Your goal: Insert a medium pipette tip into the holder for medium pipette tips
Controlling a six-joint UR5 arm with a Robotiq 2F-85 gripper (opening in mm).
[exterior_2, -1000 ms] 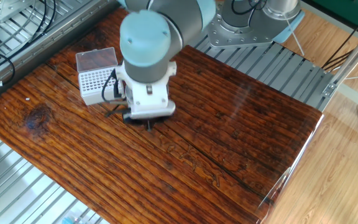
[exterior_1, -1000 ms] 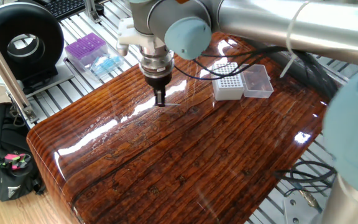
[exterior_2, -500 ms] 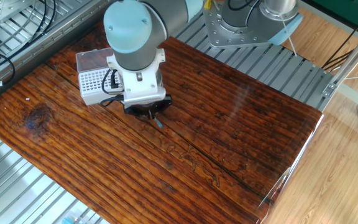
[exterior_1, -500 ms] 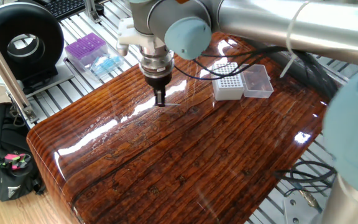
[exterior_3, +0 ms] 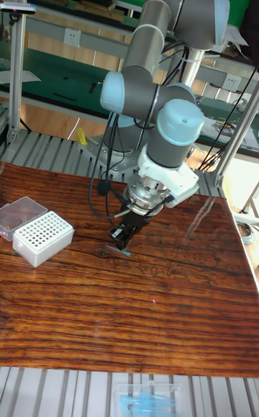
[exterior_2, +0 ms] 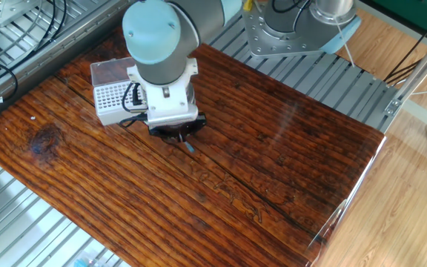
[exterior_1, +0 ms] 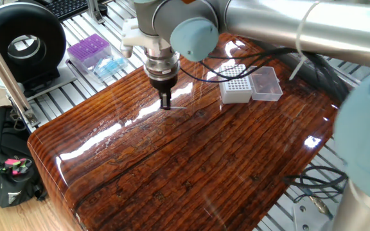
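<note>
The medium pipette tip is a thin bluish sliver held between the fingertips above the wooden table, also seen as the tip poking out to the left under the fingers. My gripper points down with its fingertips a little above the table surface, right at the tip. The dark fingers look narrow and close together, and the gap between them is not readable. The holder for medium pipette tips is a white box with a hole grid, its clear lid folded open, a short way from the gripper.
A purple tip box and a light-blue pack lie on the slotted metal bench beyond the table's edge. A black round device and a black bag stand further off. Cables hang from the wrist.
Since a second ago the wrist has turned and shifted a little toward the holder, uncovering the tip. Over the last half second the gripper has barely moved.
</note>
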